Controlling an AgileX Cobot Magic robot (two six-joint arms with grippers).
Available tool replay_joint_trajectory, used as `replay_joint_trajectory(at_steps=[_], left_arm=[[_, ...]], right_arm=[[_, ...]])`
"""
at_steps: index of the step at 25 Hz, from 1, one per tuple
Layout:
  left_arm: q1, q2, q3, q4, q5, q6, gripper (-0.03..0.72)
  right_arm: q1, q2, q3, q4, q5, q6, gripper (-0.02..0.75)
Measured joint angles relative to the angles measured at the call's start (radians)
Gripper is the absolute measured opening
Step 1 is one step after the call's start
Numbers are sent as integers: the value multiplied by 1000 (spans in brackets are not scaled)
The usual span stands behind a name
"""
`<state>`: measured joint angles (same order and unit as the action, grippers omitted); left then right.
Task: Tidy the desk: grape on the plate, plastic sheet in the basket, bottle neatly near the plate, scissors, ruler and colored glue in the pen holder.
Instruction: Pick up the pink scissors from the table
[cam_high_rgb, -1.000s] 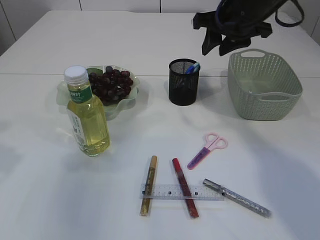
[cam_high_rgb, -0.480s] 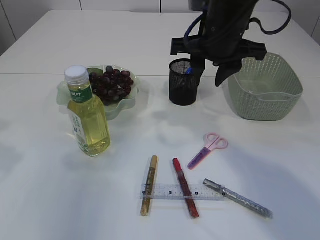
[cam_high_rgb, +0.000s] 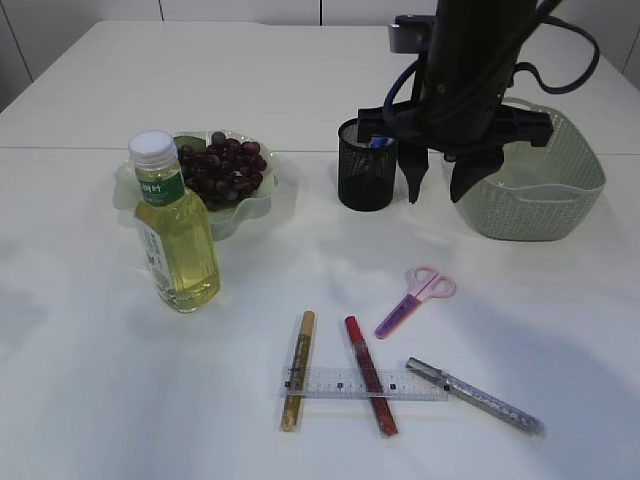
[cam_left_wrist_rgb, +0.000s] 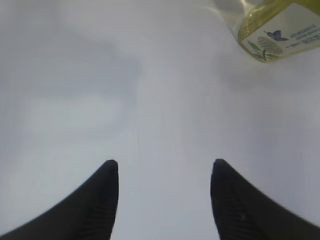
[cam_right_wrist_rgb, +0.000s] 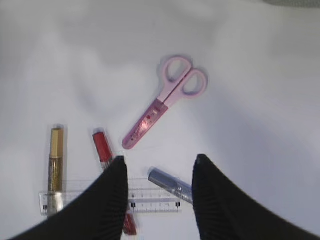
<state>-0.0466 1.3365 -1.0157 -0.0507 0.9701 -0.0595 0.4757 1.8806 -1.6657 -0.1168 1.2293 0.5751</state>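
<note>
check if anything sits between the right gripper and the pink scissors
Nothing visible does. The right gripper hangs open above the table, and the pink scissors lie alone on bare white surface below it. The glue sticks and ruler lie off to the side.

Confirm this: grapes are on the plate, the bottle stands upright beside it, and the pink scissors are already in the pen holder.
Not quite. The pink scissors are not in the pen holder; the exterior view shows them lying flat on the table, nearer the camera than the holder. The rest holds: grapes on the plate, and the bottle upright beside it.
</note>
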Motion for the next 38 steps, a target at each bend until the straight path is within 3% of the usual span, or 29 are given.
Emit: replay_joint_trajectory(at_steps=[10, 16, 25, 35, 38], left_arm=[[0, 0, 0, -8, -16, 0, 426], [0, 0, 0, -38, -16, 0, 426], [0, 0, 0, -44, -18, 0, 426], [0, 0, 0, -48, -20, 0, 426], [0, 0, 0, -48, -20, 0, 426]], right_arm=[[0, -63, 208, 78, 0, 89, 347], [0, -63, 215, 25, -37, 379, 347], [0, -63, 215, -40, -155, 464, 346], [0, 58, 209, 33, -215, 564, 426], [-7, 104, 192, 106, -234, 566, 430]])
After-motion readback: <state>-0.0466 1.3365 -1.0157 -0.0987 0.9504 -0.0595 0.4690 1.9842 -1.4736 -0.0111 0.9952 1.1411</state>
